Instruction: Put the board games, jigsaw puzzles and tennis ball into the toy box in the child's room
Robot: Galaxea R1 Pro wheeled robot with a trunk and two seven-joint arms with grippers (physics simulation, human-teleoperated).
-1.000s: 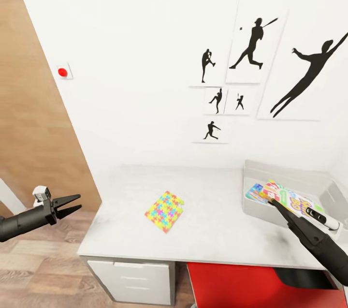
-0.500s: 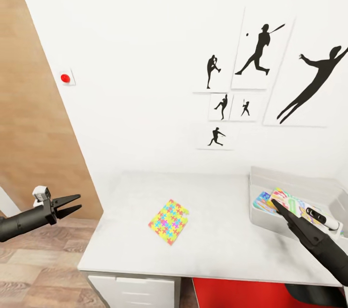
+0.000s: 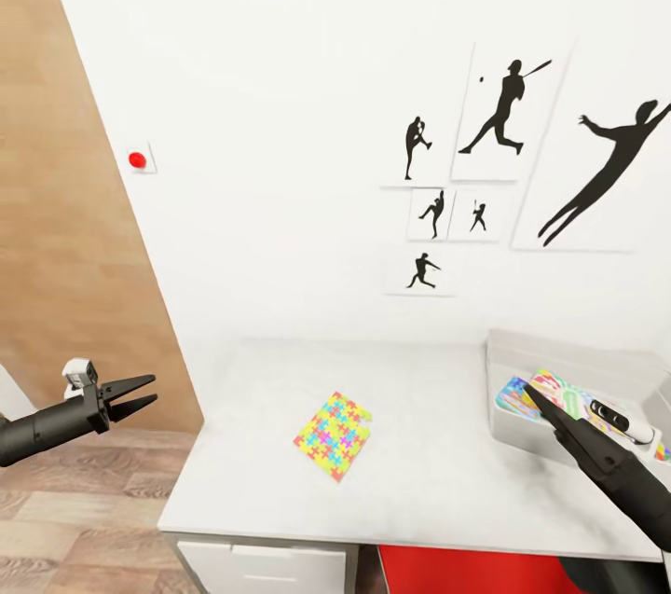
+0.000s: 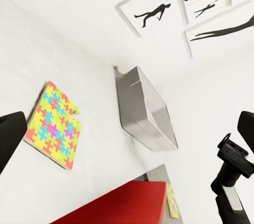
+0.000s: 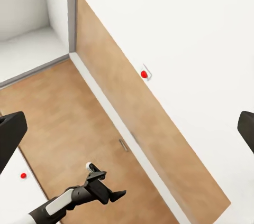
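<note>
Cam shifted only; jigsaw puzzle unmoved on table, both grippers spread, empty as before

Puzzle on table: one. Toy box: one. Silhouette pictures: six; red buttons: two.

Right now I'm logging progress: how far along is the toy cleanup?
Partly done: the toy box on the table already holds colourful flat toys; how many is unclear. Nothing is in hand: the left gripper is open and empty, and the right gripper looks empty. One jigsaw puzzle remains on the table.
</note>
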